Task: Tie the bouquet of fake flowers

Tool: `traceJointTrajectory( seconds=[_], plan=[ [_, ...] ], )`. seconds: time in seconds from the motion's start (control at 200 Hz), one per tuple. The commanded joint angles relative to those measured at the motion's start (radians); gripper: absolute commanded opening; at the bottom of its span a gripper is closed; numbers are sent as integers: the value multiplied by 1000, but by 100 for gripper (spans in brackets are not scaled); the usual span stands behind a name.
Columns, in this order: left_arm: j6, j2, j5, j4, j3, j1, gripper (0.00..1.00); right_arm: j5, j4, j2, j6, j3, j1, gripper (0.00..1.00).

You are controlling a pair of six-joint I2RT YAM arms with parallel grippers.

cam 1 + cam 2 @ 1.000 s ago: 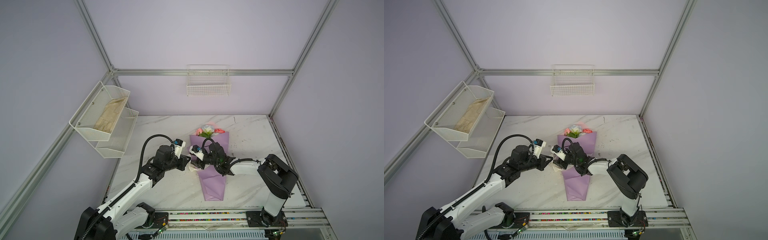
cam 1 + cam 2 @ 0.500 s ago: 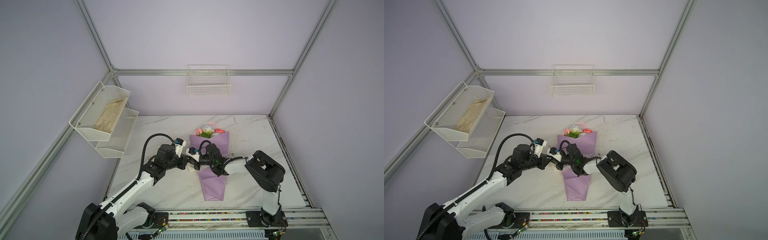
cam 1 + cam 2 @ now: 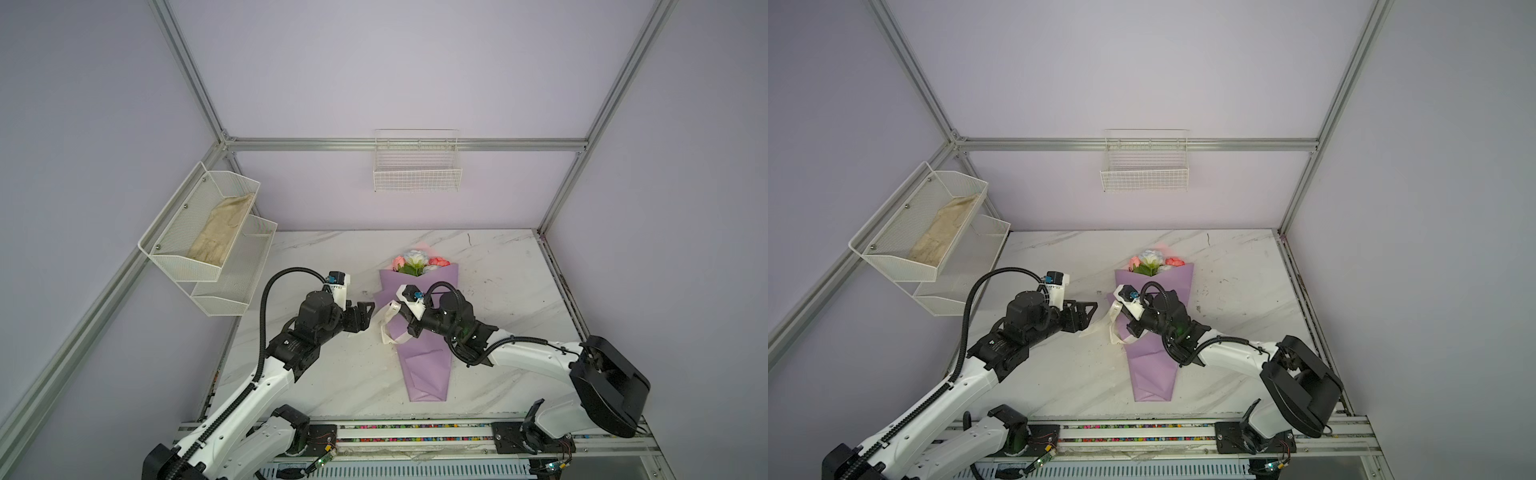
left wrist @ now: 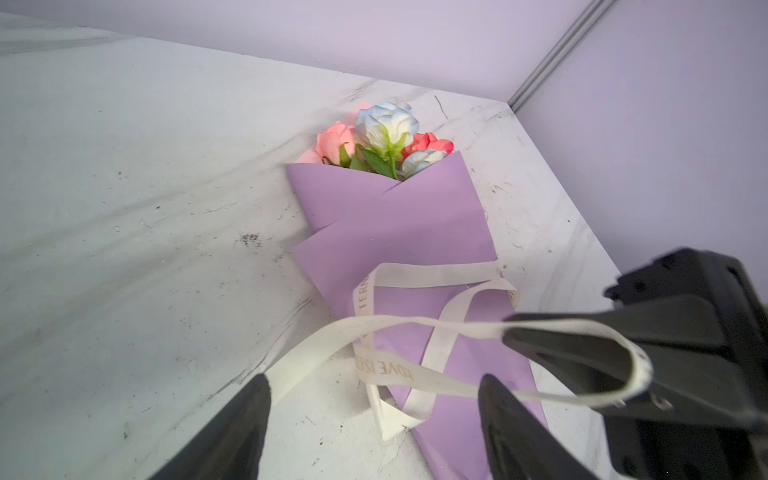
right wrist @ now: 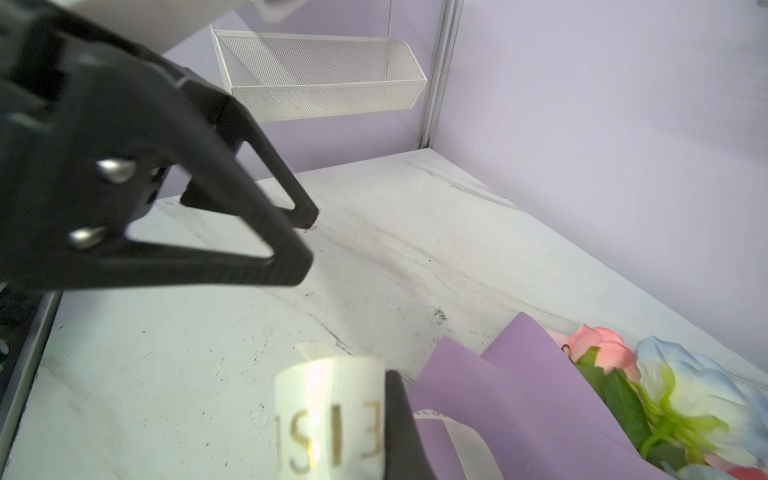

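Observation:
The bouquet of fake flowers lies on the marble table in its lilac wrap, with the roses at the far end. A cream ribbon with gold letters loops loosely over the wrap's middle. My right gripper hovers over the wrap's left edge, shut on a strand of the ribbon. Just left of the bouquet, my left gripper stands open, and ribbon strands run across the gap between its fingers.
A white mesh shelf holding a beige cloth hangs on the left wall, with a second tier below it. A wire basket hangs on the back wall. The arms' base rail runs along the table's front edge.
My left gripper has opened and let go of the ribbon. My right gripper has shut on the ribbon and drawn back a little to the right with it.

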Motion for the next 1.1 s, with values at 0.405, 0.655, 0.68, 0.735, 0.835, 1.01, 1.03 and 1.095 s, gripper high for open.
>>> traceJointTrajectory(
  seconds=[0.405, 0.655, 0.68, 0.735, 0.835, 1.01, 1.03, 1.095],
  plan=[
    [269, 664, 481, -136, 587, 64, 68, -69, -152, -60, 179, -102, 76, 0],
    [426, 866, 411, -401, 781, -30, 72, -3, -151, -75, 173, -105, 77, 0],
    [433, 878, 396, -416, 789, -38, 73, -2, -152, -75, 171, -105, 77, 0],
    [453, 892, 374, -438, 796, -51, 73, 3, -151, -75, 171, -109, 77, 0],
    [479, 902, 327, -460, 798, -67, 73, 15, -150, -70, 173, -110, 77, 0],
    [502, 946, 199, -507, 820, -97, 72, 33, -145, -73, 184, -105, 77, 0],
    [505, 954, 192, -510, 821, -100, 71, 36, -144, -75, 186, -105, 78, 0],
    [511, 974, 170, -524, 833, -111, 65, 46, -142, -79, 191, -104, 78, 0]
  ],
)
